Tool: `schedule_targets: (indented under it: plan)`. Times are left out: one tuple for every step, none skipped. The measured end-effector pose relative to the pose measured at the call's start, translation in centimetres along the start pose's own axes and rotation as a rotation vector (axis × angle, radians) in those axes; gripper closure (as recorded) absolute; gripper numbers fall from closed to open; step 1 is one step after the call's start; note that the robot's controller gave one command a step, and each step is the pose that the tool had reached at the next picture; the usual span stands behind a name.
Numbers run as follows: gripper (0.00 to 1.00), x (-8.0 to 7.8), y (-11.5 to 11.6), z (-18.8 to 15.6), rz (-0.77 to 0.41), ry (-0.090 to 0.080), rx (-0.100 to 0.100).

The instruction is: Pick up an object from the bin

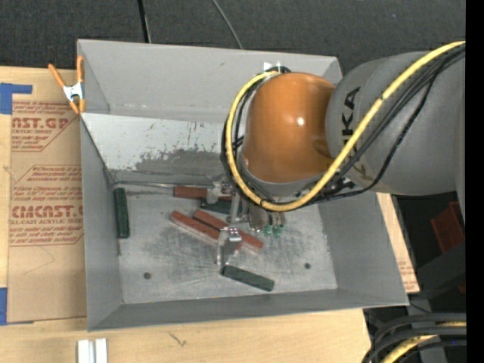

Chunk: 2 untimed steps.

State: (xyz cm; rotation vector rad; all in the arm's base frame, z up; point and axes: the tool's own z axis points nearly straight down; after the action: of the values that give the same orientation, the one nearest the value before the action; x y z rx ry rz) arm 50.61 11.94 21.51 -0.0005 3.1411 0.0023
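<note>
My gripper [231, 239] reaches down under the orange dome to the middle of the bin floor. It stands right over the right end of two reddish-brown flat bars [198, 225] that lie side by side at a slant. A dark green bar [247, 277] lies just below the gripper, near the front wall. Another reddish-brown bar [189, 192] rests further back, by the foot of the rear wall.
A second dark green bar [121, 212] lies upright along the left wall. The arm and its dome cover the back right part of the bin. Bare floor shows at the front left and front right.
</note>
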Motion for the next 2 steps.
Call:
schedule_targets:
  plan:
    - [0.00,0.0,0.0,0.0,0.000,0.000,0.000]
    - [0.00,-2.1,-1.4,2.2,-0.105,-0.008,-0.002]
